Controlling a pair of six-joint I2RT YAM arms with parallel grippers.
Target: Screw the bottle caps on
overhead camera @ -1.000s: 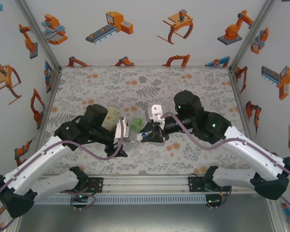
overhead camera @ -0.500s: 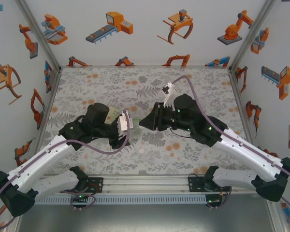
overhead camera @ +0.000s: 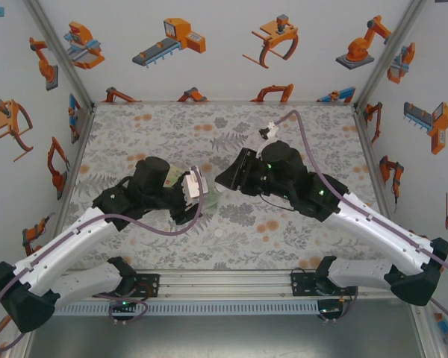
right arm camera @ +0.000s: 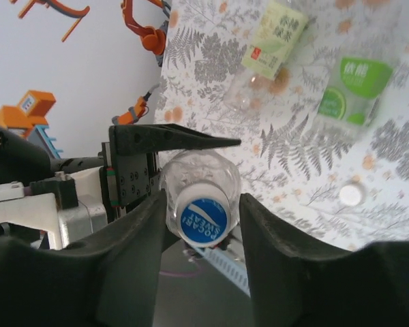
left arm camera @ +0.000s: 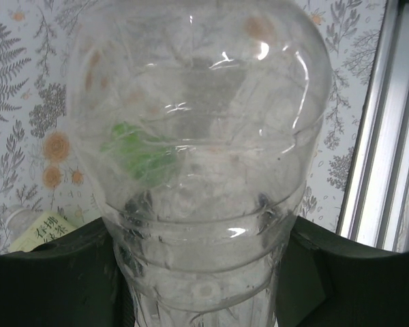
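My left gripper (left arm camera: 204,272) is shut on a plain clear bottle (left arm camera: 198,136), its dark fingers (left arm camera: 54,272) pressed on both sides of the body. In the top view the bottle (overhead camera: 211,195) lies between the two grippers at mid-table. A white cap with a blue top (right arm camera: 202,216) sits on the bottle's neck. My right gripper (right arm camera: 203,225) straddles that cap and is open, with a gap on the right side. A loose white cap (right arm camera: 350,195) lies on the table; it also shows as a cap (overhead camera: 219,233) in the top view.
A bottle with a pale yellow-green label (right arm camera: 276,30) and one with a bright green label (right arm camera: 354,92) lie on the patterned table beyond the held bottle. An aluminium frame post (left arm camera: 378,136) stands at the right of the left wrist view.
My right wrist has turned round at the bottle's neck and its jaws have widened off the cap. The left gripper keeps its hold on the clear bottle and has shifted slightly.
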